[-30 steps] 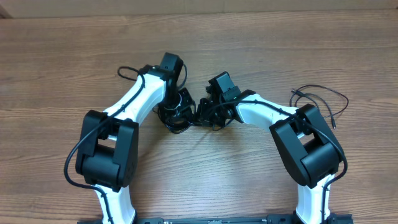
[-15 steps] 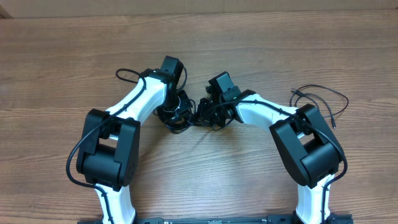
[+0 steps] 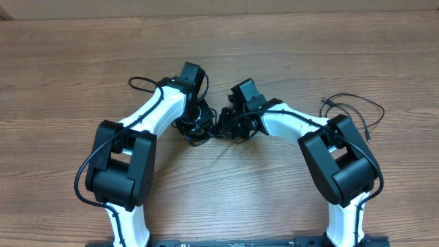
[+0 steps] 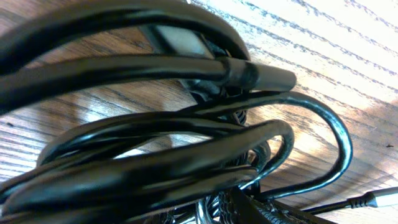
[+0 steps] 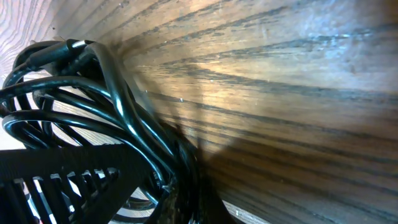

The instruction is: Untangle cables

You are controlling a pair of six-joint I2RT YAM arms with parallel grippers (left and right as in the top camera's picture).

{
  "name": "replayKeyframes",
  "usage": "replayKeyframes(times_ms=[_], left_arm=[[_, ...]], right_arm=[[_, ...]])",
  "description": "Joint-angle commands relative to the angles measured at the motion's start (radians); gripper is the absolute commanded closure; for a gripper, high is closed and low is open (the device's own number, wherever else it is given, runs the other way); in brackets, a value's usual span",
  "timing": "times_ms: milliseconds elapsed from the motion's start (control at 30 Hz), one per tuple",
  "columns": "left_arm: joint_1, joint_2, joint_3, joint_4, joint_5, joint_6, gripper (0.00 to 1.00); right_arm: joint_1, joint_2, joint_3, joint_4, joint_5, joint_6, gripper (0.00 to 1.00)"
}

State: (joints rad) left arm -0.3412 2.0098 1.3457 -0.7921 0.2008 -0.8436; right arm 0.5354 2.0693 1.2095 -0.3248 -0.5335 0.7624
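Black cables [image 3: 197, 130] sit in a tight coil mid-table [image 3: 219, 41], wedged between both pincers: left pincer [image 3: 194, 118] right on top of the coil, right pincer [image 3: 224, 125] at its right edge, so left arm is nearer. Left wrist view is filled by loops running roughly side to side, with a plug [image 4: 258, 76] lying along them. Left pincer's own tips aren't visible, so can't tell if it's gripping. Right pincer is fully closed, strands draped over its ribbed finger [image 5: 62, 168]; can't tell if one is nipped. My read: the next pull should go sideways, pincers apart, across the loops. One loose cable [image 3: 357, 103] lies well apart by the right arm. No brands, labels or readable text
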Motion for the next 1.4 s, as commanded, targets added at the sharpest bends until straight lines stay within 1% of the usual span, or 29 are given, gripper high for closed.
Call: replayKeyframes(times_ms=[0,33,67,233,433,500,567,600,700,767,900,1167,1367], left_arm=[[-0.033,0.031,-0.016,0.045,0.007,-0.048,0.78],[-0.037,0.031,-0.015,0.047,0.006,-0.056,0.84],[-0.040,0.031,-0.015,0.049,0.004,-0.060,0.87],[-0.047,0.031,-0.018,0.049,-0.010,-0.081,0.85],[-0.047,0.031,-0.040,0.061,-0.009,-0.080,0.85],[-0.047,0.031,-0.058,0.072,-0.003,-0.081,0.88],[-0.046,0.031,-0.062,0.073,0.006,-0.077,0.96],[-0.046,0.030,-0.061,0.073,0.017,-0.062,0.96],[-0.032,0.023,-0.055,0.072,0.060,-0.002,0.96],[-0.019,0.016,-0.052,0.071,0.091,0.014,0.96],[0.014,-0.005,-0.052,0.081,0.177,0.013,0.96],[0.087,-0.032,-0.052,0.146,0.435,0.037,0.96],[0.131,-0.032,-0.052,0.151,0.540,0.036,0.96]], right_arm=[[0.002,0.020,-0.014,-0.002,0.027,-0.009,0.96],[0.002,0.020,-0.014,-0.001,0.027,-0.009,0.96],[0.002,0.020,-0.014,-0.001,0.027,-0.009,0.96],[0.002,0.020,-0.014,-0.001,0.026,-0.009,0.96],[0.002,0.020,-0.014,-0.001,0.026,-0.009,0.96],[0.002,0.020,-0.014,-0.001,0.026,-0.009,0.96],[0.002,0.020,-0.014,-0.001,0.026,-0.010,0.96],[0.002,0.020,-0.014,-0.001,0.027,-0.010,0.96],[0.002,0.020,-0.014,-0.001,0.026,-0.027,0.96],[0.004,0.020,-0.014,-0.001,0.026,-0.054,0.96],[0.008,0.020,-0.014,0.001,0.027,-0.057,0.96],[0.008,0.020,-0.014,0.002,0.028,-0.057,0.96],[0.008,0.020,-0.014,0.003,0.027,-0.063,0.96]])
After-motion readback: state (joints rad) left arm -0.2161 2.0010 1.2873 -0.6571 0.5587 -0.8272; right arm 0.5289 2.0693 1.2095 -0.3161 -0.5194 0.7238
